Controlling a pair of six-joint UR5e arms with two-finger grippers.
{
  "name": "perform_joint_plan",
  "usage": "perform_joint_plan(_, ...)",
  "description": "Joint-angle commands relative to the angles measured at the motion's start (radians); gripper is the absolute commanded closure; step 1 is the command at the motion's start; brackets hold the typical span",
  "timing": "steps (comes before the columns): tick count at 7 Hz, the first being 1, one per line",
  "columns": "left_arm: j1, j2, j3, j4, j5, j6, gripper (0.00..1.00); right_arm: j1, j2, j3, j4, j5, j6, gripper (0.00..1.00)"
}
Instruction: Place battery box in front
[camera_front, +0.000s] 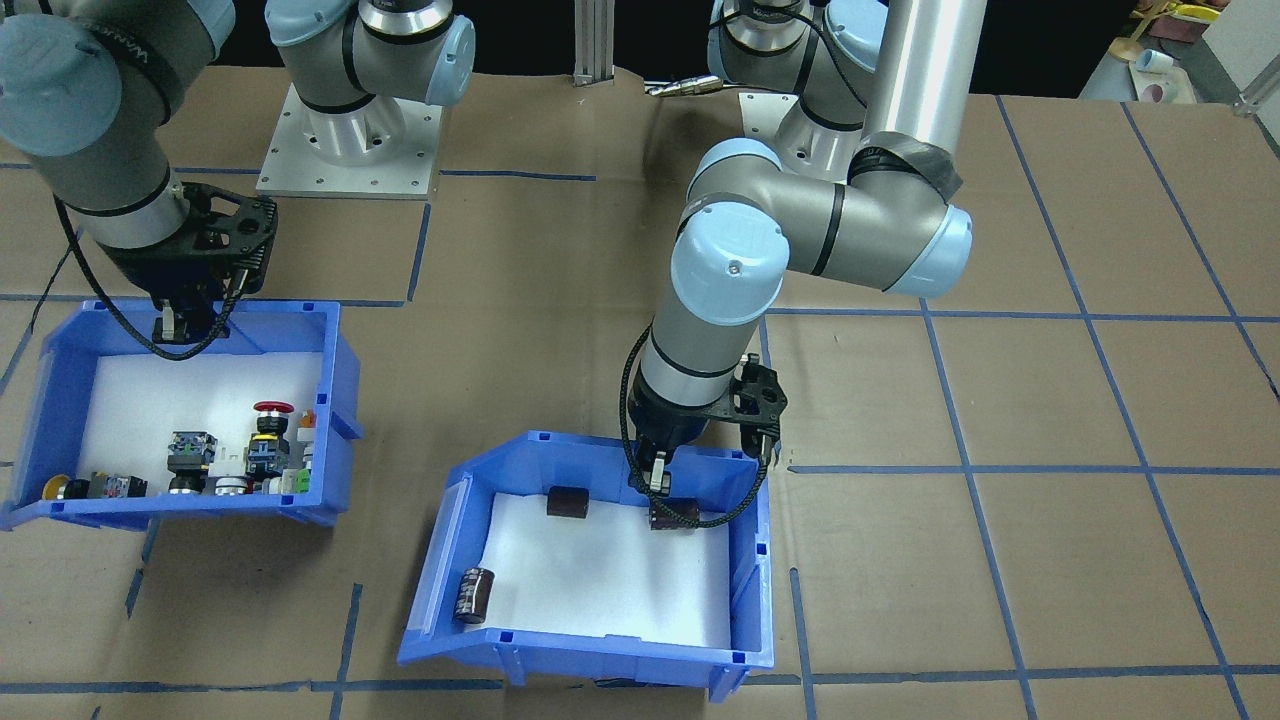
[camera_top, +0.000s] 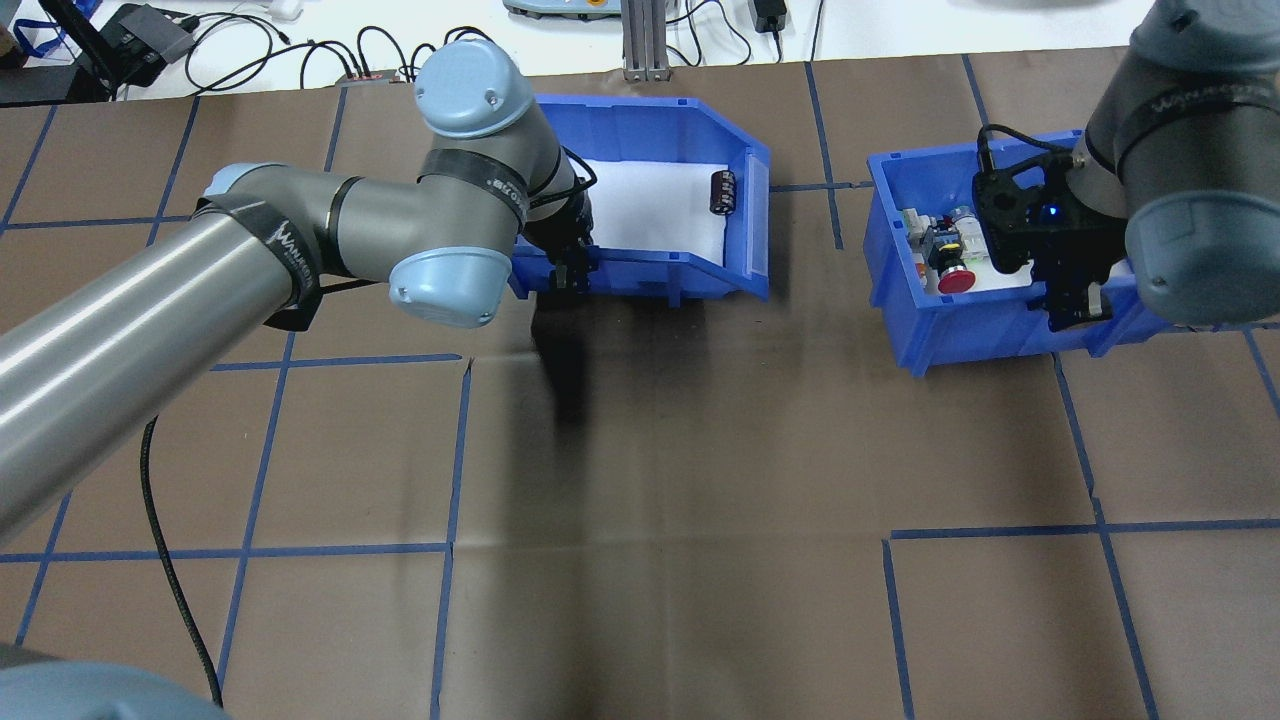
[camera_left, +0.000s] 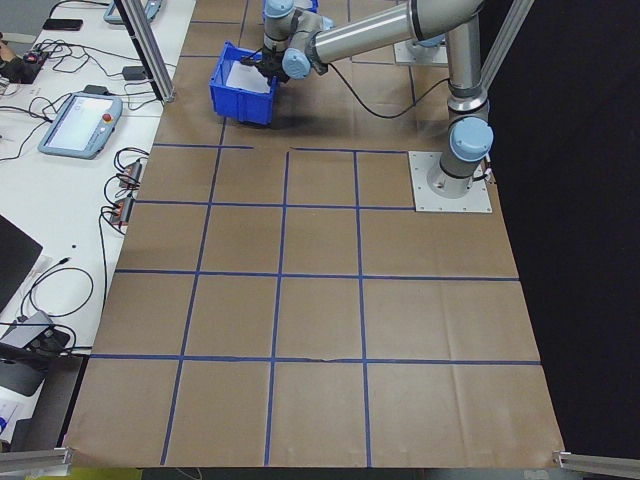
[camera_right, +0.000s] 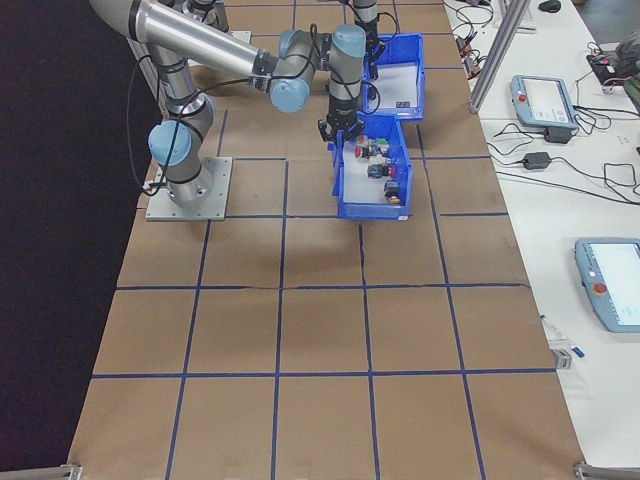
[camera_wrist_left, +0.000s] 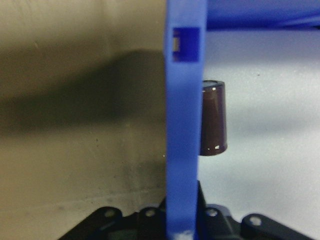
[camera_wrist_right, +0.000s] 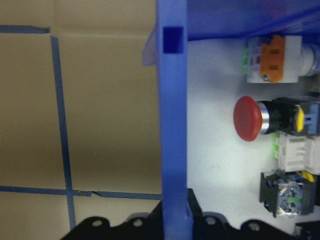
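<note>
my left gripper (camera_front: 655, 478) has its fingers closed over the near wall of the battery box (camera_front: 745, 560), one dark cylinder (camera_wrist_left: 213, 119) just inside beyond them, while my right gripper (camera_front: 185, 325) fingers likewise clamp the wall of the switch bin (camera_front: 340, 370) above the table (camera_top: 700, 450).

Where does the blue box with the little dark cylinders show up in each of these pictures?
Front-facing: battery box bottom centre.
Overhead: top centre.
Left side: far, top.
Right side: far, top, behind the switch bin.
Left wrist: wall mid-frame.
Right wrist: absent.
Shared landmark: left gripper on its wall.
</note>
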Motion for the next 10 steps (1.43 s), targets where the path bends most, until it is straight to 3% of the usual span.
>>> perform_joint_plan(1,-0.033,-0.068,0.068,-0.001,-0.041,-0.005,1.00,0.003,-0.105,0.127,0.003,-0.001,0.000,0.96)
perform_joint_plan(2,-0.035,-0.074,0.073,-0.005,-0.040,-0.003,0.87,0.004,-0.150,0.160,0.007,-0.001,0.000,0.96)
perform_joint_plan(3,-0.039,-0.074,0.074,-0.005,-0.031,-0.004,0.77,0.005,-0.194,0.183,0.065,0.002,0.006,0.96)
perform_joint_plan(5,-0.039,-0.064,0.073,-0.025,-0.025,-0.103,0.80,0.010,-0.268,0.195,0.133,0.013,0.015,0.96)
perform_joint_plan(8,-0.041,-0.051,0.073,-0.047,-0.025,-0.208,0.85,0.081,-0.287,0.223,0.136,0.028,0.118,0.96)
perform_joint_plan(9,-0.041,-0.051,0.073,-0.047,-0.023,-0.225,0.78,0.176,-0.282,0.223,0.121,0.028,0.225,0.96)
perform_joint_plan(10,-0.041,-0.050,0.076,-0.051,-0.012,-0.218,0.42,0.244,-0.276,0.223,0.116,0.030,0.302,0.96)
